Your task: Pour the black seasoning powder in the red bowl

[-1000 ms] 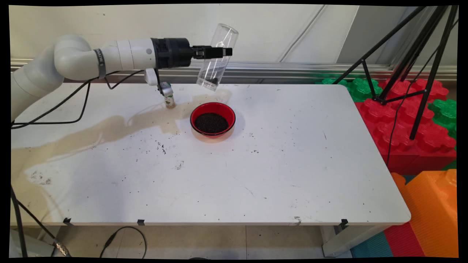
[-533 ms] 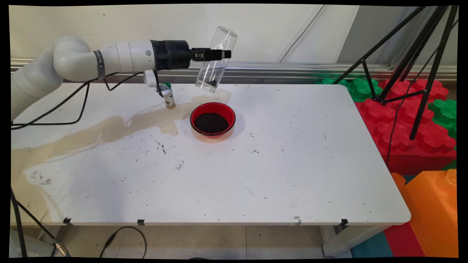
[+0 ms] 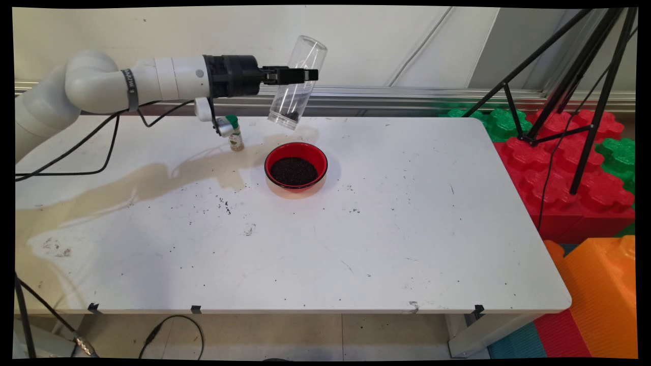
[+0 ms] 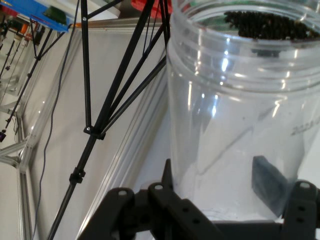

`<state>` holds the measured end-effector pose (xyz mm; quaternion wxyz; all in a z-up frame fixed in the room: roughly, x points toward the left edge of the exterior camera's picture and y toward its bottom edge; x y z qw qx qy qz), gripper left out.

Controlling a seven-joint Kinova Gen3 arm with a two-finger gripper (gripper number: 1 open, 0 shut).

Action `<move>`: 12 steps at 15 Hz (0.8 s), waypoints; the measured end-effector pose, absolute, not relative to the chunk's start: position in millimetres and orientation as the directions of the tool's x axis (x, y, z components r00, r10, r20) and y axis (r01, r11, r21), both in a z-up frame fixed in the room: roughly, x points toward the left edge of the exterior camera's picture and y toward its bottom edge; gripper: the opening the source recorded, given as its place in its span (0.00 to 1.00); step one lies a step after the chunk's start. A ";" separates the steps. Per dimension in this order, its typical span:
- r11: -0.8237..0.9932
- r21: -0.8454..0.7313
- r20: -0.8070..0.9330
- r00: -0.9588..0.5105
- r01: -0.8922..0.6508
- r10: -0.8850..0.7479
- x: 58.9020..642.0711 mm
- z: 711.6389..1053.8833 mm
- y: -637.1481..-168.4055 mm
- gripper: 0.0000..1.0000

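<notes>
- Here, in the upper middle of the main view, the gripper (image 3: 300, 75) reaches in level from the left, its fingers clamped on a clear plastic jar (image 3: 296, 84).
- The jar is held in the air, tilted, with one end up and to the right near the wall and the other end down and to the left, where a little dark grain sits.
- In the hand view the jar (image 4: 245, 115) fills the right half of the frame, with a clump of dark grains at its far end near the top edge, and one finger (image 4: 267, 182) shows through the clear wall.
- Just below the jar in the main view, a red bowl (image 3: 296, 166) stands on the white counter (image 3: 396, 239), filled with dark grains; jar and bowl are apart.
- To the left of the bowl, under the wrist, stands a small spice bottle (image 3: 235, 133) with a green cap.
- A brownish stain (image 3: 152, 180) runs across the counter from the left edge toward the bowl, and dark specks lie scattered on the surface.
- A black tripod (image 3: 574, 76) and red, green and orange foam blocks (image 3: 569, 173) occupy the right side.
</notes>
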<state>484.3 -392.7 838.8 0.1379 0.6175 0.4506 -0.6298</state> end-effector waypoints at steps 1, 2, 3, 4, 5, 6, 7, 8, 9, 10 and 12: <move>-0.554 -0.403 -0.899 -0.203 0.729 0.387 484.8 838.9 -391.8 0.00; -0.550 -0.412 -0.895 -0.208 0.726 0.394 485.4 839.0 -390.7 0.00; -0.546 -0.421 -0.890 -0.214 0.724 0.402 486.0 839.3 -389.6 0.00; -0.544 -0.427 -0.887 -0.218 0.722 0.406 486.4 839.7 -389.0 0.00; -0.540 -0.435 -0.883 -0.224 0.720 0.413 486.6 840.0 -388.5 0.00; -0.534 -0.447 -0.876 -0.232 0.717 0.422 487.0 840.5 -387.6 0.00; -0.528 -0.460 -0.870 -0.241 0.714 0.431 487.3 841.0 -386.9 0.00; -0.517 -0.480 -0.858 -0.256 0.709 0.445 487.7 841.7 -385.9 0.00; -0.508 -0.496 -0.849 -0.269 0.704 0.456 487.9 842.4 -385.3 0.00; -0.494 -0.520 -0.834 -0.288 0.697 0.472 488.2 843.4 -384.4 0.00; -0.464 -0.565 -0.803 -0.325 0.683 0.500 489.0 845.2 -383.0 0.00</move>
